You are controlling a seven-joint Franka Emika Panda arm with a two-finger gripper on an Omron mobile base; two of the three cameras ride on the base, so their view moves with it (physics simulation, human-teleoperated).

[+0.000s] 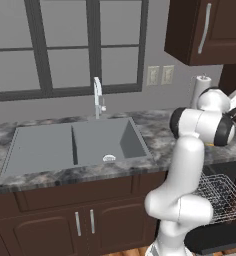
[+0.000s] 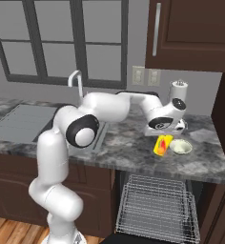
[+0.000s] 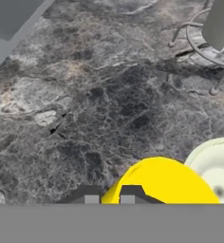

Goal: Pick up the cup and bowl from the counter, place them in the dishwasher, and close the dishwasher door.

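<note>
The yellow cup (image 2: pixel 162 144) lies tilted on the marbled counter (image 2: pixel 133 143), its orange edge showing, right beside the pale cream bowl (image 2: pixel 180 147). My gripper (image 2: pixel 161 134) hangs just above the cup, pointing down. In the hand view the cup (image 3: pixel 166 182) sits low and right of centre, with the bowl (image 3: pixel 216 166) at the right edge. The gripper (image 3: pixel 109 199) has its tips a little apart, with the cup's wall between them. Below the counter the dishwasher stands open with its wire rack (image 2: pixel 157 205) pulled out over the lowered black door (image 1: pixel 215 237).
A paper-towel roll (image 2: pixel 178 93) on a wire holder stands at the back of the counter behind the bowl. The grey double sink (image 1: pixel 75 142) with its faucet (image 1: pixel 97 95) lies to the left. A dark upper cabinet (image 2: pixel 190 33) hangs above.
</note>
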